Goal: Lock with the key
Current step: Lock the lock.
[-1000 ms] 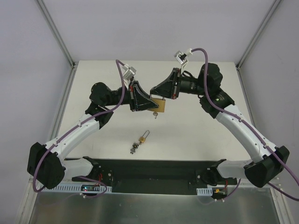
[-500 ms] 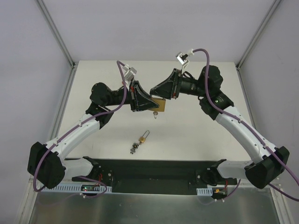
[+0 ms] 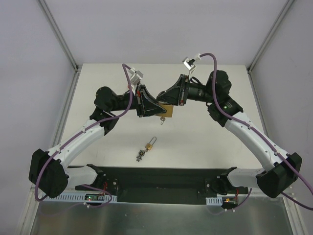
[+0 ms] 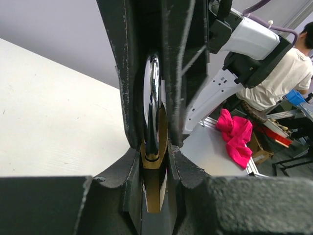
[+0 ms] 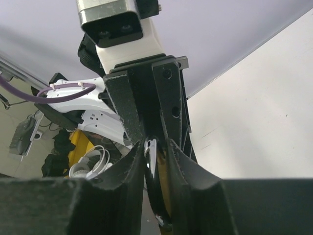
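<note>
The biggest worry is the lock dropping onto the table (image 3: 210, 142), because the two arms are holding it up in the air near the middle, and only one of them is surely gripping it. If the right gripper (image 3: 170, 101) is pushing or pulling too hard or at a slant, the lock (image 3: 168, 112) could be slipping out of the left gripper (image 3: 157, 110) or twisting in it. Then the silver loop (image 4: 151, 98) would not be going into its hole straight. The key (image 3: 163, 120) is sticking out under the lock, and a bump could be knocking it loose. In the left wrist view, the left gripper's fingers (image 4: 120, 171) are squeezing the gold body of the lock from both sides, so that gripper is clamping the lock. In the right wrist view, the right gripper's fingers (image 5: 128, 171) are sitting on either side of the loop and the top of the lock, close together. I cannot tell if they are pinching it or just sitting beside it. A small lock (image 3: 149, 145) with keys is lying on the table nearer the arm bases, well apart from both grippers, and nothing is touching it.
</note>
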Controlling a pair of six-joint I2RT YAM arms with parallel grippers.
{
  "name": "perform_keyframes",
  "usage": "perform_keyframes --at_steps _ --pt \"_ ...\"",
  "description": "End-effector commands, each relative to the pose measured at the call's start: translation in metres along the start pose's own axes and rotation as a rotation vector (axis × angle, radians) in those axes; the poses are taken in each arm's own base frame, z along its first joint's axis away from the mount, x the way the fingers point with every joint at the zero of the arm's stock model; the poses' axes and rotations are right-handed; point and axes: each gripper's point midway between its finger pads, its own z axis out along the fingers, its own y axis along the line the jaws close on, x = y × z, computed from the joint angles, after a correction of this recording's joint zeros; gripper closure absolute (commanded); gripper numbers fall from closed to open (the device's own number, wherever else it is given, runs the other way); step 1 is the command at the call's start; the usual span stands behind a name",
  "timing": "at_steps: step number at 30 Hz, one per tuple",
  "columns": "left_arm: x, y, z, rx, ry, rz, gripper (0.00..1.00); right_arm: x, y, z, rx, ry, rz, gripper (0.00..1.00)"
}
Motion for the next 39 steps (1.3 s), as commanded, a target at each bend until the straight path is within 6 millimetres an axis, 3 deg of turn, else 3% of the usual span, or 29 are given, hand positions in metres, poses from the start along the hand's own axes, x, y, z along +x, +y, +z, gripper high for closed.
perform_keyframes --at_steps 1,3,8,15,20,25,34,39 --pt "-0.03 -0.031 0.001 0.068 -0.076 0.15 1.0 -0.008 0.022 -0.003 -0.068 -0.016 -0.066 0.83" --pt "-0.03 -0.031 0.001 0.065 -0.077 0.15 1.0 -0.009 0.022 -0.002 -0.07 -0.018 -0.071 0.97" --pt "-0.03 -0.03 0.001 0.057 -0.084 0.149 0.99 -0.014 0.028 -0.004 -0.071 -0.036 -0.104 0.99" --pt "-0.038 -0.021 -0.006 -0.07 -0.117 0.175 0.55 -0.023 0.034 -0.008 -0.056 -0.064 -0.128 0.99" --pt "-0.038 -0.004 -0.026 -0.256 -0.167 0.152 0.53 -0.037 0.043 -0.015 -0.042 -0.114 -0.15 0.99" --pt "-0.033 -0.002 -0.044 -0.322 -0.236 0.138 0.36 -0.053 0.047 -0.023 -0.009 -0.182 -0.167 0.99" --pt "-0.012 -0.008 -0.047 -0.242 -0.259 0.07 0.35 -0.09 0.05 -0.041 0.052 -0.317 -0.168 0.99" --pt "-0.008 -0.012 -0.042 -0.142 -0.314 0.02 0.46 -0.102 0.047 -0.041 0.057 -0.355 -0.142 0.99"
